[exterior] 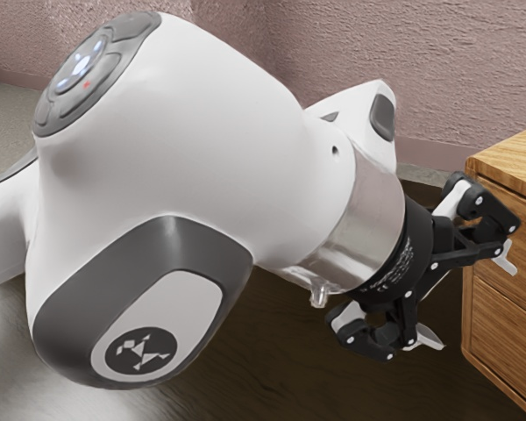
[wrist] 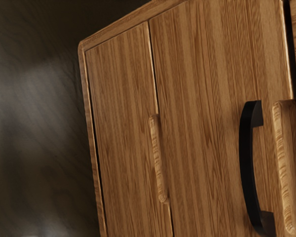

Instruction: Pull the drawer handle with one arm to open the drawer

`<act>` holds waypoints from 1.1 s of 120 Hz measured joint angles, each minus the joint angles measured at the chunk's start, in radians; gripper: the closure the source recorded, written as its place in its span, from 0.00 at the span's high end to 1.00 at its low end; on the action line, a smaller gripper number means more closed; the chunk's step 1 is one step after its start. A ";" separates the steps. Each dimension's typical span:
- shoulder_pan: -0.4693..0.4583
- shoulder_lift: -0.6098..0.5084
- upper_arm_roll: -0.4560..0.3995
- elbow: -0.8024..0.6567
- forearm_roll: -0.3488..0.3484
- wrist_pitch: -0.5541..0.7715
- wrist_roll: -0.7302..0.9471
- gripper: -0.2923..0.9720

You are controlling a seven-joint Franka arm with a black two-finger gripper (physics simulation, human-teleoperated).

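exterior view puts my pincer [exterior: 466, 296] just off the face of the wooden cabinet [exterior: 508, 167], toward that view's right. its fingers are spread wide with nothing between them, and as far as i can tell they are clear of the wood. wrist view faces the drawer fronts. the drawer handle [wrist: 289, 168] i take for my target is a wooden bar close ahead of the hand, off to one side of its centre line, with its long axis parallel to the seam [wrist: 153, 74] between the two fronts. a slimmer second handle [wrist: 158, 158] sits by that seam. i judge the coming move needs a small sideways shift — then a straight advance so the fingers straddle the bar across its length. the drawer looks shut.
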 joint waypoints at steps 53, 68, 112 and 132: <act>-0.003 0.114 -0.049 0.016 -0.001 0.048 -0.003 0.68; 0.001 0.157 -0.053 0.026 0.004 0.073 0.002 0.65; -0.026 0.334 -0.057 0.072 0.102 0.221 0.011 0.59; -0.010 0.345 -0.055 0.078 0.122 0.261 0.013 0.58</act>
